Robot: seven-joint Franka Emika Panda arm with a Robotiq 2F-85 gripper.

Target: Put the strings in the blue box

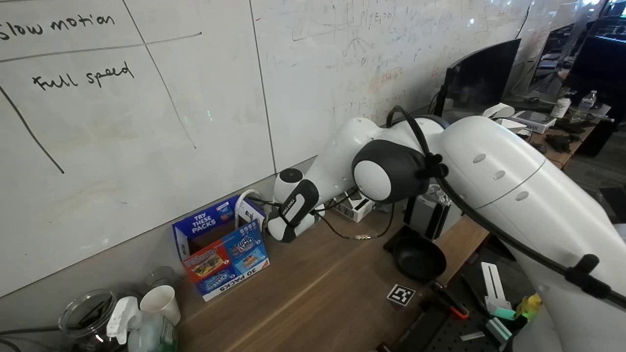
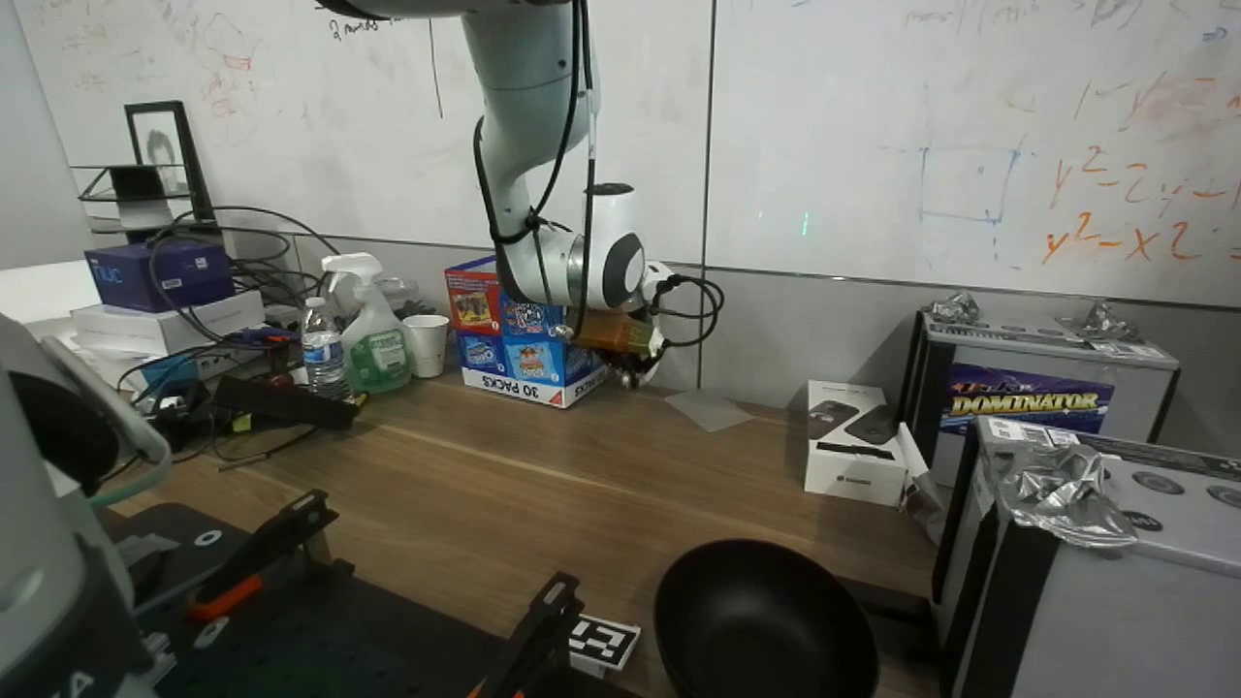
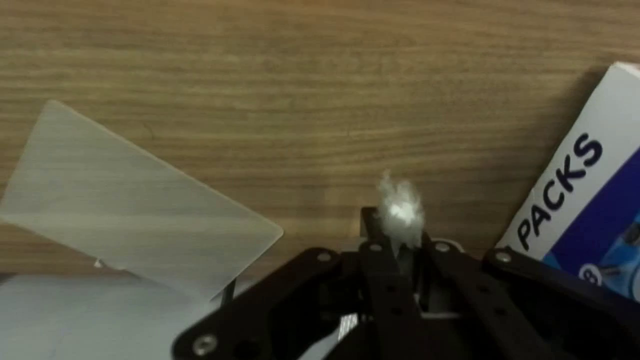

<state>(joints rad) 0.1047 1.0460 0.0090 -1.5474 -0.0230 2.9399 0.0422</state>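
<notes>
The blue box [image 1: 215, 220] stands against the wall with its top uncovered; its printed front [image 2: 528, 354] faces out, and one corner [image 3: 595, 210] shows at the right of the wrist view. In that wrist view a frayed white tuft of the strings [image 3: 401, 212] sticks up from between the fingertips of my gripper [image 3: 398, 235], which is shut on it. A white loop of the strings [image 1: 239, 203] arches at the box's wall nearest the wrist; I cannot tell whether it hangs inside. My gripper [image 2: 635, 371] is low beside the box, hidden behind the wrist in an exterior view.
A translucent sheet [image 3: 140, 200] lies on the wooden table near the gripper. The whiteboard wall [image 2: 805, 194] rises close behind. A paper cup [image 2: 427, 346] and spray bottle [image 2: 376, 334] stand beside the box. A white carton [image 2: 853, 465] and a black pan [image 2: 766, 620] are farther off.
</notes>
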